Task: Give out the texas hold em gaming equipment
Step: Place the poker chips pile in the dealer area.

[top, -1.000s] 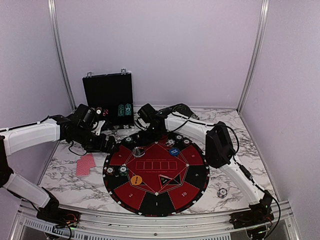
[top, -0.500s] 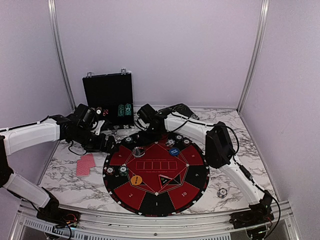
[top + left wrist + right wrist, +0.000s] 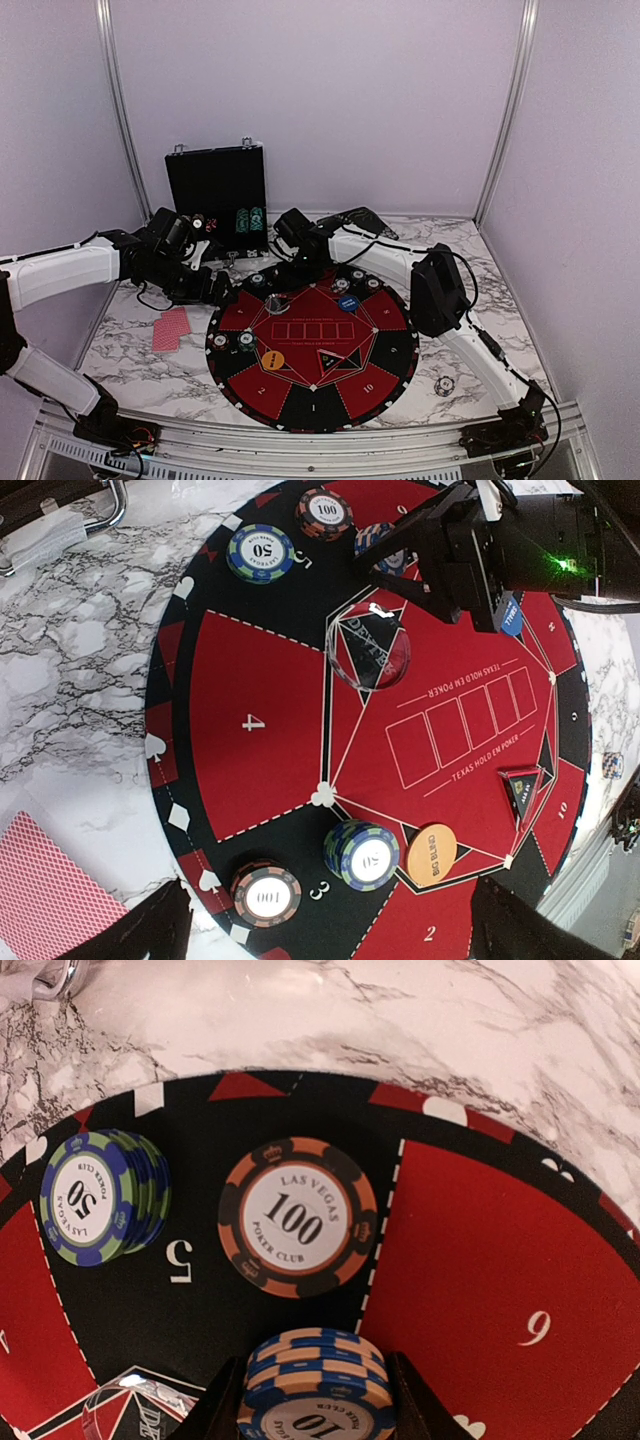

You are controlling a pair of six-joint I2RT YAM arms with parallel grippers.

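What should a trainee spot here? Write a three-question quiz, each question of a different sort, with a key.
1. True or false: the left jaws hold a card.
2. What sits between the right jaws? A) a stack of 10 chips B) the orange disc C) a card
3. Fill in: the black-and-orange chip by the numeral 5 reads ___.
Key: 1 false, they stand open and empty; 2 A; 3 100.
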